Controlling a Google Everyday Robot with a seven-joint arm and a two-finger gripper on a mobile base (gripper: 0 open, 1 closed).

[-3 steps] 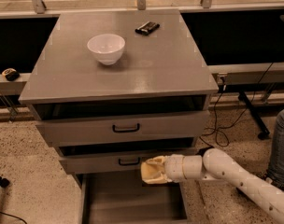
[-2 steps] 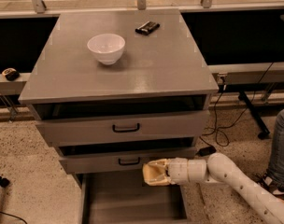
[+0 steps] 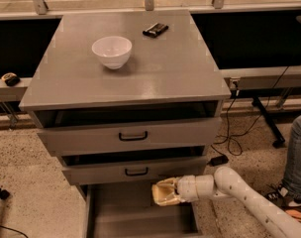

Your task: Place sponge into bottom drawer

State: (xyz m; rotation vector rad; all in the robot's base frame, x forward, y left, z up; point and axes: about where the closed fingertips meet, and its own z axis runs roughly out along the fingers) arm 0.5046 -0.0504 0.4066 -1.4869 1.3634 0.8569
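My gripper (image 3: 165, 191) is at the end of the white arm, which reaches in from the lower right. It hangs just below the middle drawer's front, over the open bottom drawer (image 3: 125, 214). It is shut on the sponge (image 3: 158, 196), a pale yellow pad that shows at its tip. The sponge is held a little above the drawer's right rear part. The bottom drawer is a wide, shallow grey tray pulled out toward me. The part of its floor that shows is bare.
Top drawer (image 3: 133, 136) and middle drawer (image 3: 136, 171), both with black handles, stand slightly ajar right above the gripper. A white bowl (image 3: 112, 51) and a small black object (image 3: 155, 29) sit on the cabinet top (image 3: 180, 68). Cables (image 3: 232, 133) lie on the floor at right. A person's leg (image 3: 296, 157) is at far right.
The gripper with the sponge has moved a little downward, toward the bottom drawer's floor. Nothing else has moved.
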